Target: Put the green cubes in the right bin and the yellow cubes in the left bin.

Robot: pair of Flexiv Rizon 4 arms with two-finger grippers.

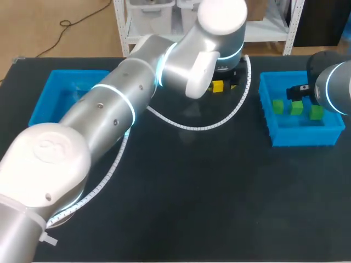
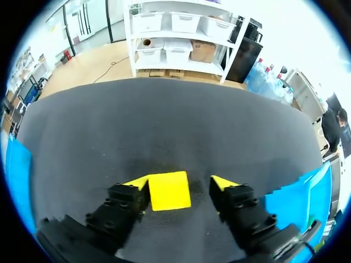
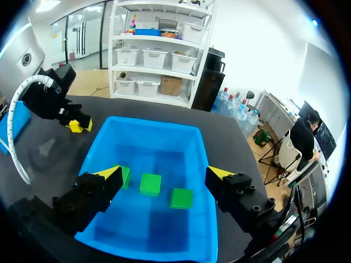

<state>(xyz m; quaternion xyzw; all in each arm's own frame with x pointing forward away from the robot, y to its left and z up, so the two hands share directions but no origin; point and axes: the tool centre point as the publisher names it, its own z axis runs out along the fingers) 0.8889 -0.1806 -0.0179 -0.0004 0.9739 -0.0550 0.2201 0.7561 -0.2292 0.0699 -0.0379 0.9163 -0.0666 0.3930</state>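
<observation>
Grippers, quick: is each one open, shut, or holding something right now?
Left gripper: open, with the yellow cube between its fingers, not clamped.
Right gripper: open, holding nothing, above the right bin.

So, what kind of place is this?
Probably a robot test bench for sorting practice: a black table, a blue left bin and right bin, green cubes and a yellow cube to sort.

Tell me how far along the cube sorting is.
Done: three green cubes lie in the right bin. In hand: the left hand is open around a yellow cube on the table, not yet gripping. Left: lift it into the left bin, where no cube shows. The right hand is open over the right bin.
</observation>
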